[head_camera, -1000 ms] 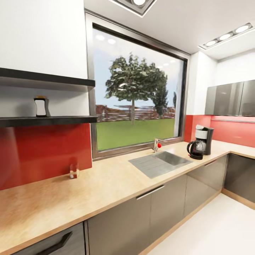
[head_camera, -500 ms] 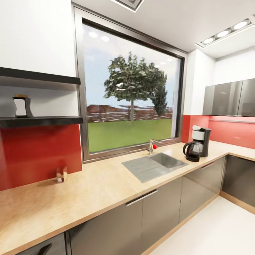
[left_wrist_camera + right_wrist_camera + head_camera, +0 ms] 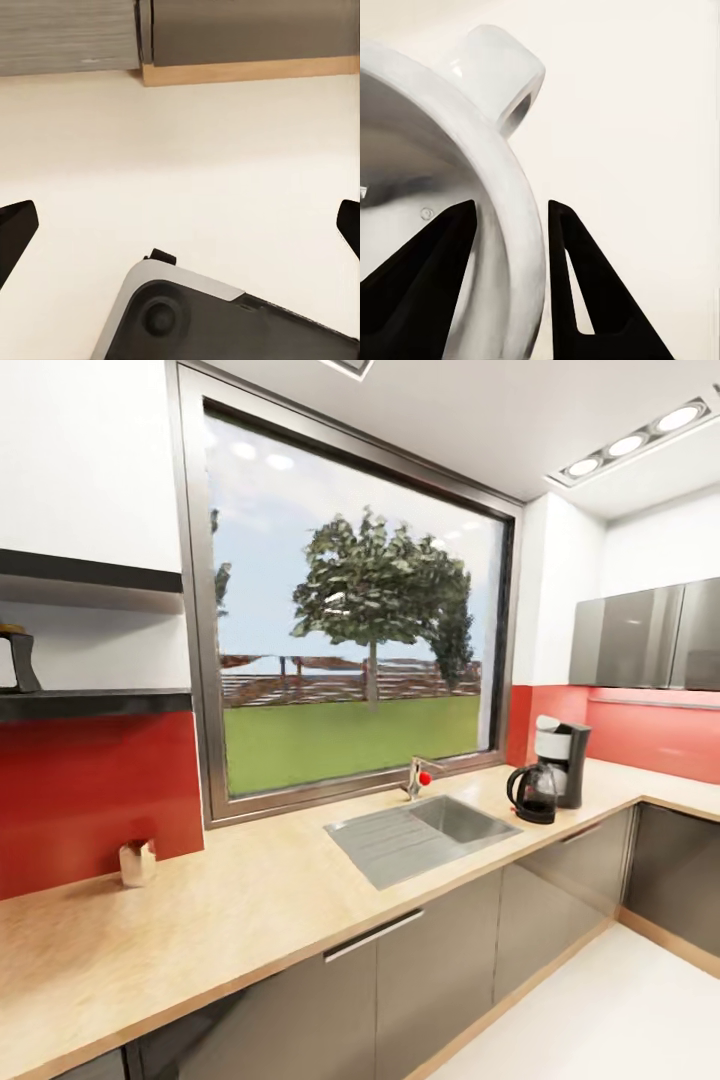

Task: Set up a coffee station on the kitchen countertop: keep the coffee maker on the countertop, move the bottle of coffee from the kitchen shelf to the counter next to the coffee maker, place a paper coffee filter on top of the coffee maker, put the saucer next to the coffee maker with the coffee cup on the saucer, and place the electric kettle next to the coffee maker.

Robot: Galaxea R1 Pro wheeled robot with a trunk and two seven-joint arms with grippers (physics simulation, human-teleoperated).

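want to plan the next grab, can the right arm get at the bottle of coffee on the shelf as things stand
Probably not yet. The right gripper is shut on the coffee cup, one finger inside the rim. In the head view the bottle of coffee sits on the shelf at the picture's far left edge.

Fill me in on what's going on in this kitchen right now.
The robot is on its way along the kitchen countertop, carrying the coffee cup: the right claw is shut on the cup's rim, one finger inside and one outside. The left claw is open and holds nothing, hanging over the pale floor. Ahead, the coffee maker stands on the counter past the sink, with the electric kettle right beside it. The bottle of coffee sits on the shelf.
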